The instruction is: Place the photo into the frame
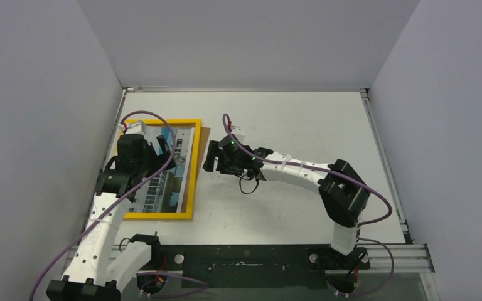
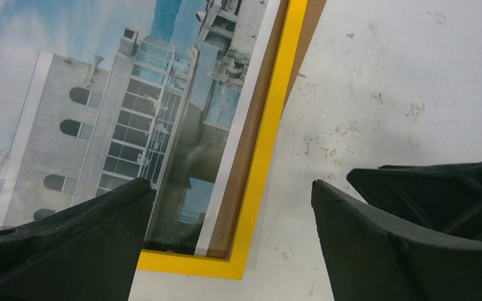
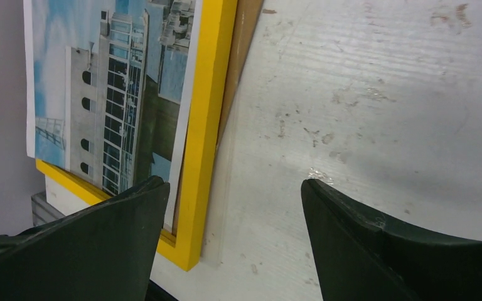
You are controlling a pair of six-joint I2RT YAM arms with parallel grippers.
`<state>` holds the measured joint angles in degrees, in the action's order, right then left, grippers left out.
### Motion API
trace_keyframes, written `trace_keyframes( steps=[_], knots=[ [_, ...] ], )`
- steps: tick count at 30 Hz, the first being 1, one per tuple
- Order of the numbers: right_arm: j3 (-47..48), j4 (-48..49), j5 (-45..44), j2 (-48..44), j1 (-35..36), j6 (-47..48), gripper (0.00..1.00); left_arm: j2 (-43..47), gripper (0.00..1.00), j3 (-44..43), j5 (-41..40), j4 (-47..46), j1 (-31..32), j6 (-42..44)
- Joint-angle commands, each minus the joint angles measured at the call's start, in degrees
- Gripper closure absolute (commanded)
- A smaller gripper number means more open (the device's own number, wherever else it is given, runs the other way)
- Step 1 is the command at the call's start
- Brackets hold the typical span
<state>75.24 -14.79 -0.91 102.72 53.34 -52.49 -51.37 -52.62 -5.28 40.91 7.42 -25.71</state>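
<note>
Grey walls close in a scuffed white table (image 1: 301,125), and I work over its left part with both arms. On that left side lies the large, thin-edged, bright yellow rectangular picture frame (image 1: 195,169), flat on the surface. The thin printed sheet showing a white multi-storey building under blue sky, the photo (image 1: 177,179), lies face up with its left edge over the frame's left rail. It sits slightly askew: along its right side its white border meets the yellow rail at the far end, while a strip of brown shows between them toward the near end. That brown belongs to a flat backing board (image 2: 312,19) under the frame, which also pokes out past the frame's right rail at the far corner. My left pincer (image 2: 231,188) hangs over the frame's right half, fingers spread wide with nothing between them. My right pincer (image 3: 233,183) hovers just to the right of the frame, its fingers likewise well apart and holding nothing.
</note>
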Motion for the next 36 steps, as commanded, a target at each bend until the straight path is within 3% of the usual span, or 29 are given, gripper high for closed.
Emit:
trace_keyframes(
  steps=[1,5,9,18,23,27,36],
  knots=[
    [3.55,8.43,2.57,4.21,1.05,-5.76,0.23,0.66,0.03,0.57,1.36,3.83,-0.08,-1.07],
    [5.35,11.41,6.64,9.47,1.19,-9.01,0.3,-0.5,0.06,2.29,4.71,3.76,-0.11,-1.06],
    [13.39,4.7,9.63,15.73,2.56,-6.24,0.33,-1.74,0.1,1.86,-0.1,6.73,-0.49,-2.67],
    [32.56,-26.49,-14.91,23.18,9.7,-2.09,0.44,-2.45,0.08,-3.15,-16.99,15.5,-0.93,-7.35],
    [36.83,-24.38,-11.32,26.49,11.69,1.01,0.44,-2.74,0.06,-4.58,-18.59,17.29,-2.26,-10.05],
    [43.36,-31.28,-12.71,30.53,12.13,1.16,0.43,-2.91,0.06,-4.76,-21.34,19.55,-3.11,-13.26],
    [44.18,-29.9,-9.64,33.0,12.32,2.64,0.47,-2.58,0.05,-4.03,-25.82,22.57,-4.72,-18.17]
  ],
)
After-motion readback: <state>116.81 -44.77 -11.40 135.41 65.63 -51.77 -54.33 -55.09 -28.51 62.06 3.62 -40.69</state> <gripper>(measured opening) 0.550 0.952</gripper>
